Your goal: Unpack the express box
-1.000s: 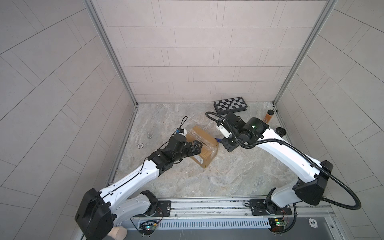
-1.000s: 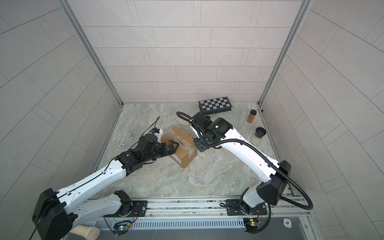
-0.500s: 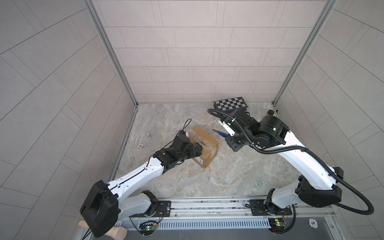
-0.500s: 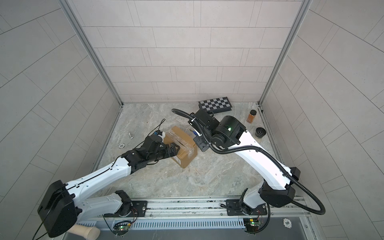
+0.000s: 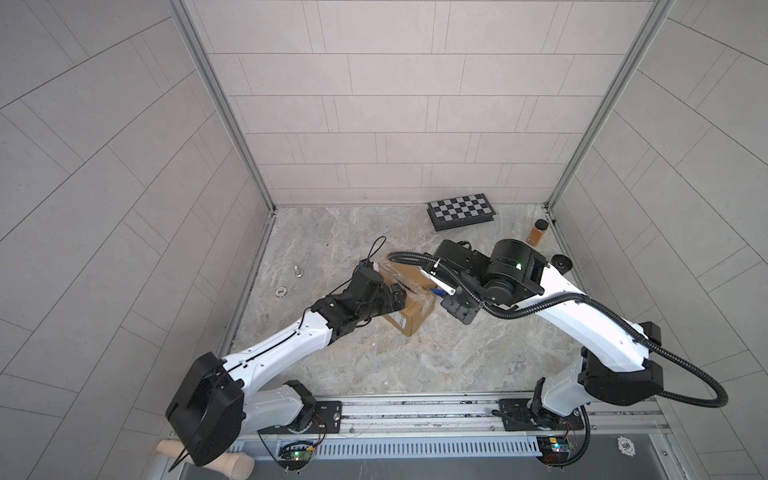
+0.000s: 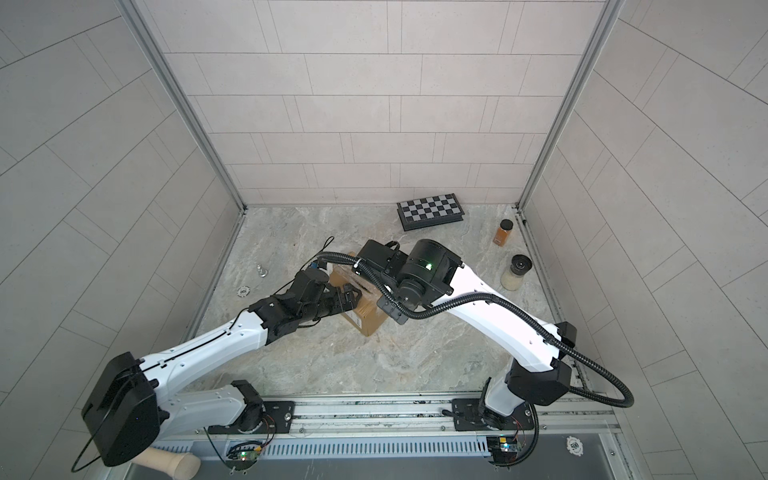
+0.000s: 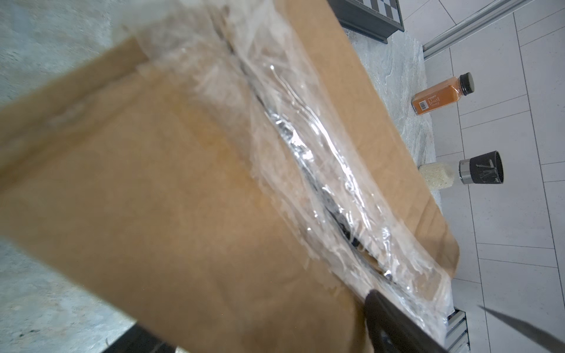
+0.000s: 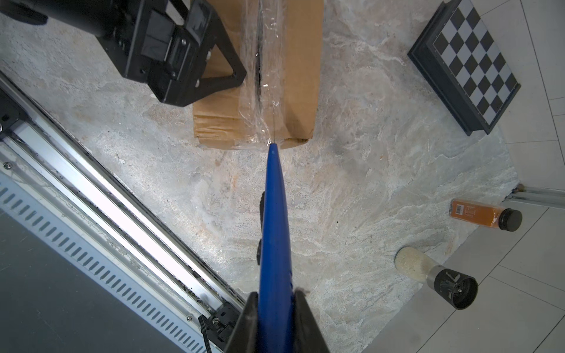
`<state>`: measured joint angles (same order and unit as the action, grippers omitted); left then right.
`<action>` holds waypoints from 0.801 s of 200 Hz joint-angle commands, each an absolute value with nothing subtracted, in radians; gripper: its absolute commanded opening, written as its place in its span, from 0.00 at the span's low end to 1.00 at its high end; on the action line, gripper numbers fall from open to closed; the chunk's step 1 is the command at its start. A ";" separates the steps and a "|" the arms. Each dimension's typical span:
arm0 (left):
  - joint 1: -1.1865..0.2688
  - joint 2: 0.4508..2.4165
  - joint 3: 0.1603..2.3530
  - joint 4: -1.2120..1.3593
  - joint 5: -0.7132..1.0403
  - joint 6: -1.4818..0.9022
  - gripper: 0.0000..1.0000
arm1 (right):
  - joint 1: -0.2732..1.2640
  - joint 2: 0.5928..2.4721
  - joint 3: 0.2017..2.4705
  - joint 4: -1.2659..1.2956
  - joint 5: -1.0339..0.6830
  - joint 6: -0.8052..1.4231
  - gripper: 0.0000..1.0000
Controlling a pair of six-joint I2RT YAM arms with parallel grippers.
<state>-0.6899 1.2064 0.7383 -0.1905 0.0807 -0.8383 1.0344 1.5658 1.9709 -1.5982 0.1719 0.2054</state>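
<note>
Now right tool (image 8: 275,302) holds blue cutter (image 8: 273,214) against the express box (image 8: 302,76) edge.

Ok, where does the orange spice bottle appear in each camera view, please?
In a top view: the orange spice bottle stands upright in the far right corner.
In a top view: the bottle again in that corner, beyond the grinder.
Left wrist: the bottle shows past the express box, near the grinder.
Right wrist: the bottle between grinder and checkered case.
Shared landmark: the checkered case, in all four.

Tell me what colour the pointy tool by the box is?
The tool is blue, clearest in the right wrist view.
</note>
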 commanded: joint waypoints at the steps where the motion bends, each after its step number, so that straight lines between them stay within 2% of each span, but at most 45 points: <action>1: -0.693 1.243 0.707 -0.319 0.031 -0.824 0.95 | 1.040 1.579 1.973 -1.624 0.174 0.178 0.00; 160: -0.693 1.246 0.689 -0.289 0.037 -0.832 0.95 | 1.042 1.634 1.955 -1.644 0.153 0.150 0.00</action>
<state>-0.6907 1.2083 0.7345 -0.1795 0.0772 -0.8413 1.0363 1.6154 1.9705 -1.6058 0.1490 0.1638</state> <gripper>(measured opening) 0.948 0.184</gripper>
